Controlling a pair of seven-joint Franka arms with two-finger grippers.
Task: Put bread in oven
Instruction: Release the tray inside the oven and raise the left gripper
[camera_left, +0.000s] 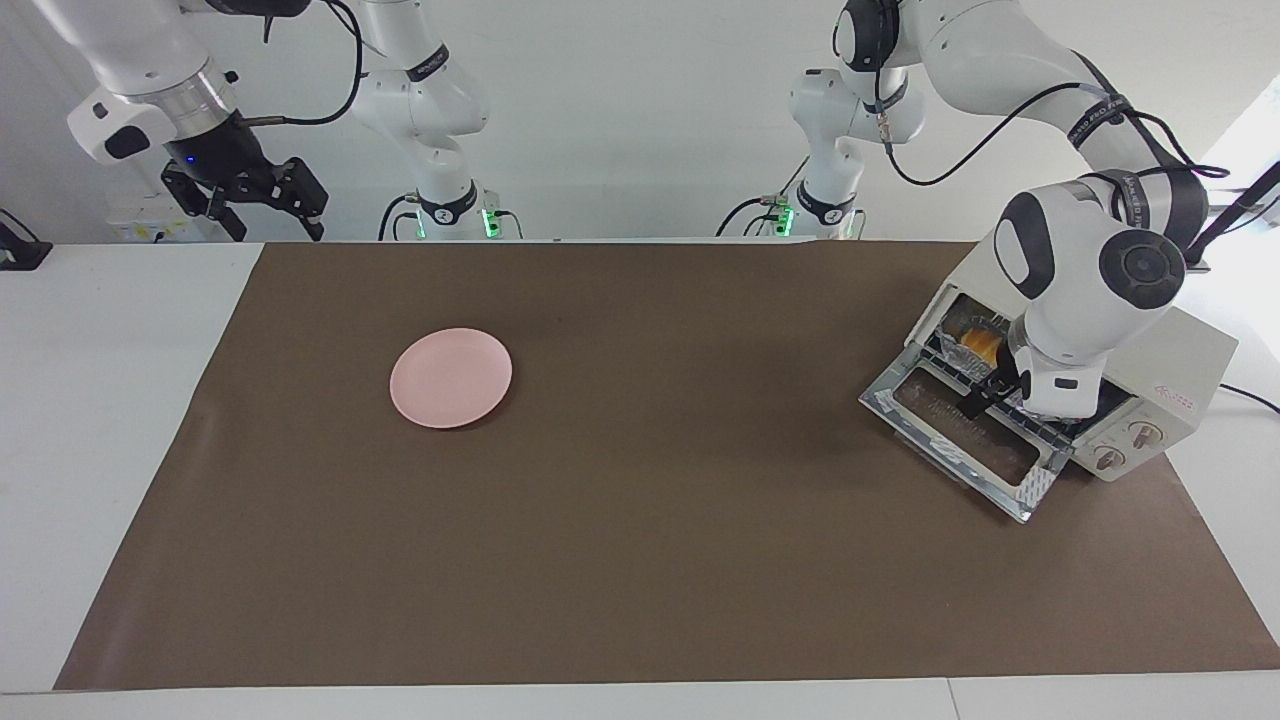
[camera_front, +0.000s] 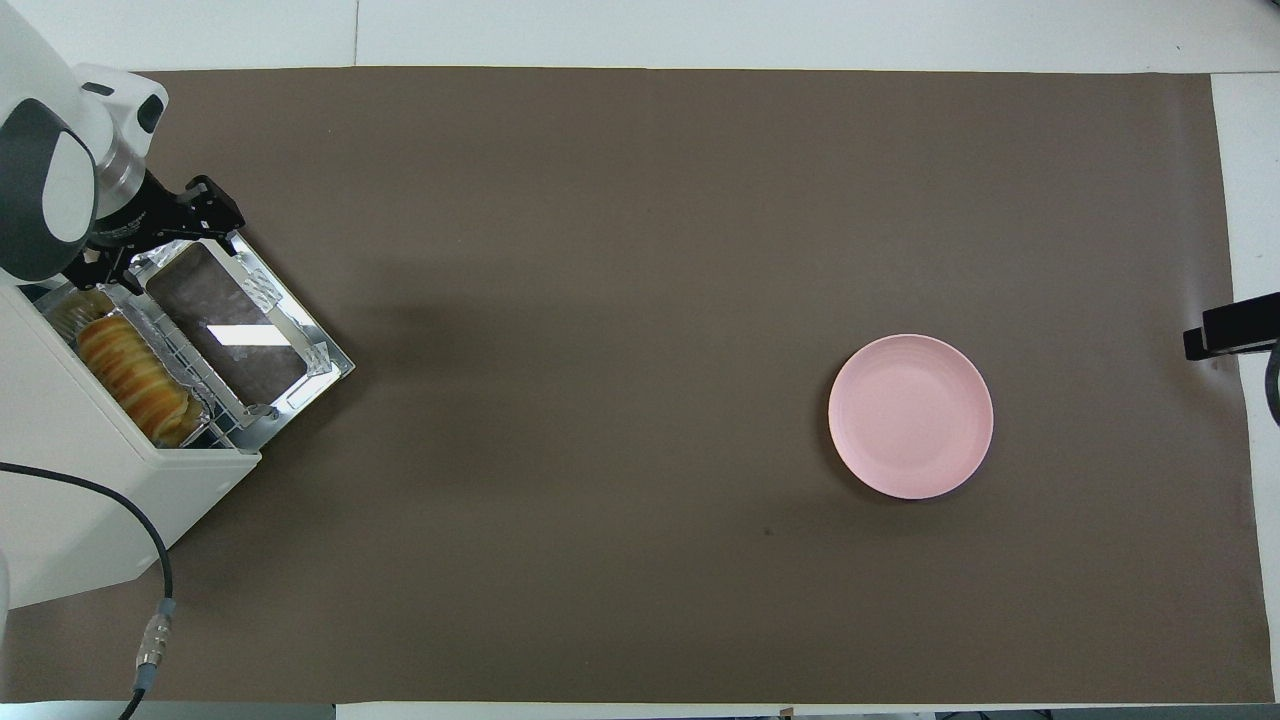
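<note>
Brown mat (camera_left: 640, 560) covered the white table (camera_left: 100, 450); pink plate (camera_left: 451, 377) lay right of mid-mat. Bread (camera_front: 130, 375) sat in foil tray (camera_front: 205, 412) inside the oven (camera_left: 1180, 380). Left gripper (camera_left: 985, 395) was over its lowered door, fingers spread. Right gripper (camera_left: 265, 205), spread, waited raised.

One camera is looking at me from high across the table (camera_left: 640, 600), facing my two bases. The other is hanging high above my own end, looking forward and steeply down — half a turn from the first. Both are taking in the whole brown mat (camera_front: 640, 250), the oven (camera_left: 1180, 380) and the plate (camera_front: 911, 416).
</note>
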